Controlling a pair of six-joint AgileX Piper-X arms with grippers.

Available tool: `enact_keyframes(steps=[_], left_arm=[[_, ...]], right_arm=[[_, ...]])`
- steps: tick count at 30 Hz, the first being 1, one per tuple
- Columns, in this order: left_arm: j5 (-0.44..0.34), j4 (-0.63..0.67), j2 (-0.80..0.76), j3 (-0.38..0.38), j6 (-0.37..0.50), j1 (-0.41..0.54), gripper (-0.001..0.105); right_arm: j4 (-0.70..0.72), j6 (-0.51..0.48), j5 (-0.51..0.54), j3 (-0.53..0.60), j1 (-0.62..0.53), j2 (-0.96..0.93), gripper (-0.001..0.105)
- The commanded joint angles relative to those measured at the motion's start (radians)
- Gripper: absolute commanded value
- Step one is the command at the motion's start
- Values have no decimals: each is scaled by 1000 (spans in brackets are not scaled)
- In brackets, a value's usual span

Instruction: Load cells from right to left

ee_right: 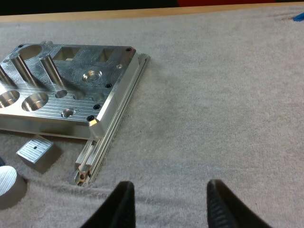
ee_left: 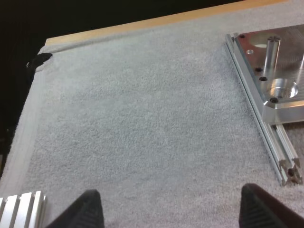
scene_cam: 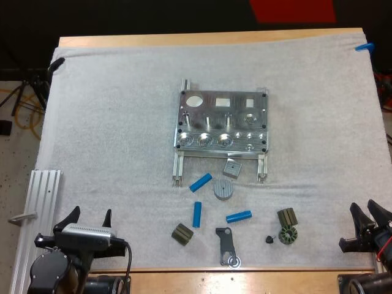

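Note:
A metal fixture point(scene_cam: 223, 121) with round sockets and square pockets lies mid-mat; its rail and corner show in the left wrist view point(ee_left: 270, 90) and its right side in the right wrist view point(ee_right: 66, 90). Three blue cylinders lie in front of it: one point(scene_cam: 200, 182) near the left rail, one point(scene_cam: 197, 214) upright in the picture, one point(scene_cam: 238, 217) to the right. My left gripper point(scene_cam: 90, 216) is open at the front left over bare mat, fingers point(ee_left: 85, 209) wide apart. My right gripper point(scene_cam: 366, 213) is open at the front right, fingers point(ee_right: 124, 204) apart.
Loose parts lie by the cylinders: a small metal block point(scene_cam: 231, 167), a ribbed grey disc point(scene_cam: 223, 189), an olive block point(scene_cam: 182, 233), a black bracket point(scene_cam: 227, 245), a dark slotted piece point(scene_cam: 286, 216) and a toothed ring point(scene_cam: 287, 235). An aluminium rail point(scene_cam: 37, 214) lies at the left edge.

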Motion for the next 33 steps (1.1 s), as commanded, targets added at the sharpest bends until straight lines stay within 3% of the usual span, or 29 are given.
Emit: enact_keyframes(steps=[1, 8, 13, 18, 28, 33], left_arm=[[1, -10, -124, 1, 0, 3, 60], [76, 6, -100, -16, 0, 3, 60], [130, 24, 3, -67, 14, 3, 60], [216, 24, 167, -140, 95, 3, 60], [371, 12, 449, -255, 270, 3, 60], [389, 1, 533, -283, 313, -44, 60]], right_arm=[[-8, 4, -8, -1, -6, -6, 36], [-8, 24, -38, -17, -6, -6, 36], [-8, 24, -38, -56, -6, -2, 36], [18, 68, -59, -115, -6, 28, 36], [26, 134, -241, -223, -6, 208, 36], [30, 136, -336, -274, -6, 322, 36]])
